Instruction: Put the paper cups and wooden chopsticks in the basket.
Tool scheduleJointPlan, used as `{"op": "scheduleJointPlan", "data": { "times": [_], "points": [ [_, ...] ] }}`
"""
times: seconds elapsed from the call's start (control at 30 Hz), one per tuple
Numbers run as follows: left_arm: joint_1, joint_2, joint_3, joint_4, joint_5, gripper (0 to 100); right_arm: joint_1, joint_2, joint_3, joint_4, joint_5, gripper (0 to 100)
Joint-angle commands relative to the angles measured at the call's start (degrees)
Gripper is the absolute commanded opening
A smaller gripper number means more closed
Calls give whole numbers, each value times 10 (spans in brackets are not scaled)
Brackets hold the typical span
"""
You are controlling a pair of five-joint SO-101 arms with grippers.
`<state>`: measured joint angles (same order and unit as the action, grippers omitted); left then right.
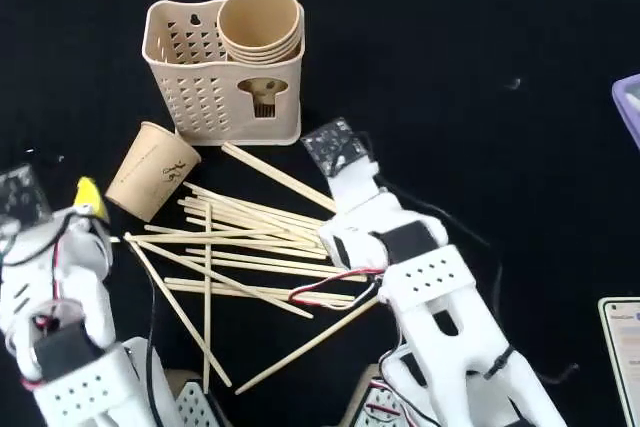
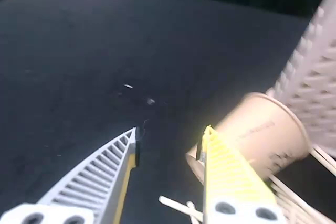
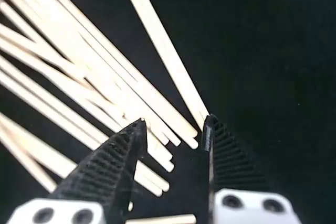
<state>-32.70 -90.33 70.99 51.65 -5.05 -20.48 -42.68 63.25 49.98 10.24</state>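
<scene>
Right claw (image 3: 173, 127), open and empty, above the chopsticks (image 3: 105, 77) in front of the basket (image 1: 200, 97) (their ends slant into its gap); left claw (image 2: 170, 132), open, empty, faces the tipped cup (image 2: 262, 135) beside the basket.

I'm seeing a black-covered desk (image 1: 520, 37), a purple object (image 1: 629, 105) poking in at its right edge, a white card (image 1: 623, 342) lying near the corner.
</scene>
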Motion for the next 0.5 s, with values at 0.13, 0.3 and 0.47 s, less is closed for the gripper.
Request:
{"op": "scheduleJointPlan", "data": {
  "times": [0.13,0.3,0.47],
  "points": [
    [58,293,-212,20,3,212,54,-20,79,-120,-8,181],
    [71,436,-354,97,104,345,57,-20,115,-162,-7,181],
    [96,569,-468,150,120,327,56,-20,116,-162,-7,181]
  ]
}}
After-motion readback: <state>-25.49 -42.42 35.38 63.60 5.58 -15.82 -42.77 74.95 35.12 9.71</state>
